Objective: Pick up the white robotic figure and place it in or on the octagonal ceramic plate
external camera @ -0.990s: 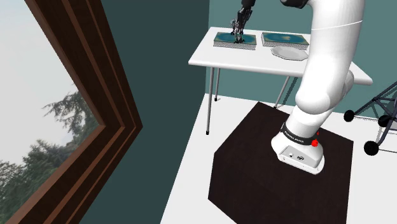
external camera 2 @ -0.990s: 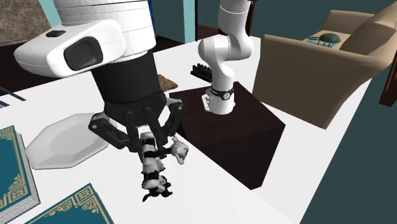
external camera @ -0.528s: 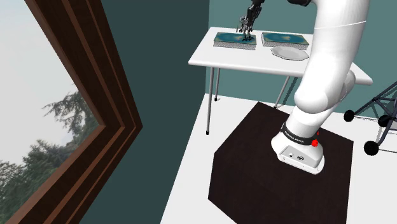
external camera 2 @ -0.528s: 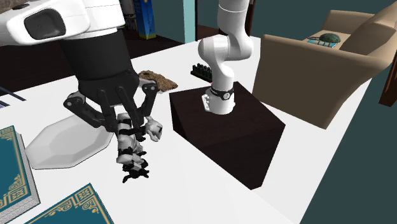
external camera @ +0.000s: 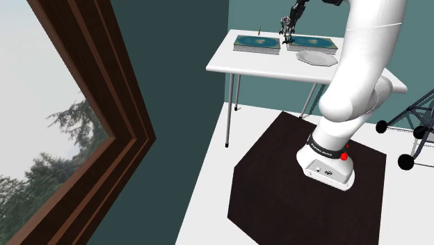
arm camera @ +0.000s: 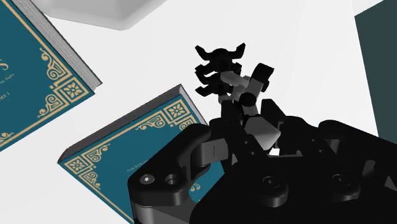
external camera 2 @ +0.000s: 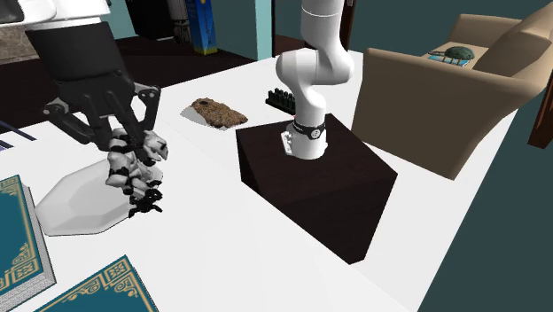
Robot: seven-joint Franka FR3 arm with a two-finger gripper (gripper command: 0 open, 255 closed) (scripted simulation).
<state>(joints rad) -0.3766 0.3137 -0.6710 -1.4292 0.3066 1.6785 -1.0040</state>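
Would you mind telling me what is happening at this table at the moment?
The white arm's end effector is shut on the black-and-white robot figure, holding it in the air above the white table, close to the pale octagonal plate but not yet on it. Two teal books lie on the table nearby.
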